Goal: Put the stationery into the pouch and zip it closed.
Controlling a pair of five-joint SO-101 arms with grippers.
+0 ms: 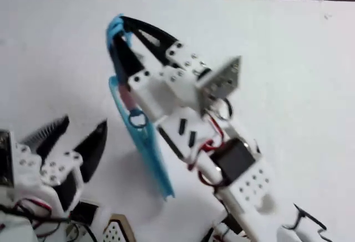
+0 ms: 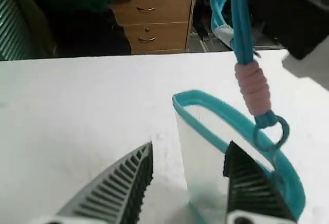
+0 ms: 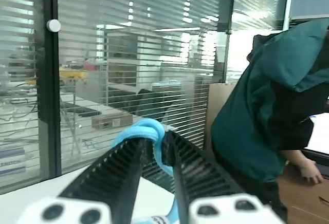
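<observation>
**High view: right arm grips the pouch by its cord, left fingers spread nearby**

High view has the right gripper point(image 1: 117, 28) near the middle of the white bench point(image 1: 277, 59), its black fingers closed on the blue cord of the blue-rimmed pouch point(image 1: 147, 153). Below the held cord the pouch runs in a long slant toward the near edge of the bench, turned on its edge so that mostly the blue rim faces up. Whether its lower end touches the bench cannot be told. The pink-wrapped cord point(image 1: 128, 99) with a small blue ring point(image 1: 137, 120) hangs beside the rim, just under the right arm's wrist.

In the right wrist view the right gripper point(image 3: 157, 142) has its two ribbed fingers drawn nearly together, with a loop of the pouch's blue cord point(image 3: 144, 129) pinched between their tips.

The left gripper point(image 1: 86, 121) sits near the lower left corner of the bench, just beside the pouch and apart from it. Its fingers are spread wide and hold nothing. In the left wrist view the left gripper point(image 2: 190, 147) points at the pouch point(image 2: 216, 106), whose clear wall and blue rim stand between the fingertips and beyond them. The pink cord point(image 2: 252, 88) and ring point(image 2: 272, 131) dangle against the rim above the bench point(image 2: 77, 106).
</observation>
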